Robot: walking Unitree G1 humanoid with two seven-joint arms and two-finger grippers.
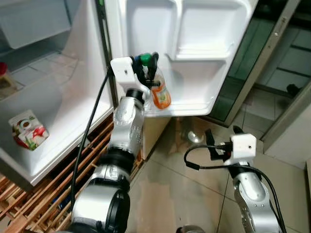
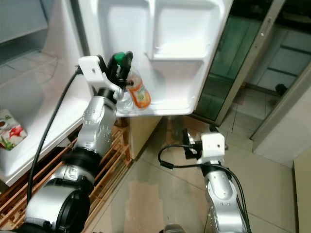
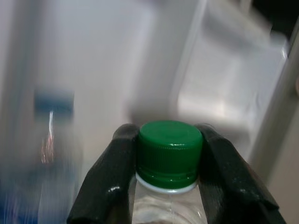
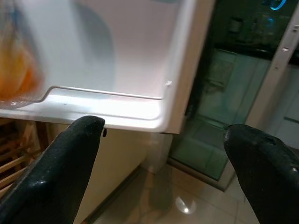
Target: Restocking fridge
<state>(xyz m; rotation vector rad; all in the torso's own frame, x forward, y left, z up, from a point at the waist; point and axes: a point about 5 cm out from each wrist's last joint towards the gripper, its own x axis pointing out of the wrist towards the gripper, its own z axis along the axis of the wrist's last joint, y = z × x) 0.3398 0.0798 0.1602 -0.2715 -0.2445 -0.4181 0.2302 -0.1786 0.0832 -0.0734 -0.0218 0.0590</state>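
Both arms are silver, smooth metal with black joint rings. Behind the left gripper [image 1: 148,65] sits a white boxy wrist housing [image 1: 122,70]; a black cable [image 1: 90,131] trails back from it. The right gripper [image 4: 168,154] has thick, matte black fingers [image 4: 60,172], with a white housing [image 1: 243,145] behind and a looping black cable [image 1: 204,162]. Screws are perhaps there, too small to confirm.
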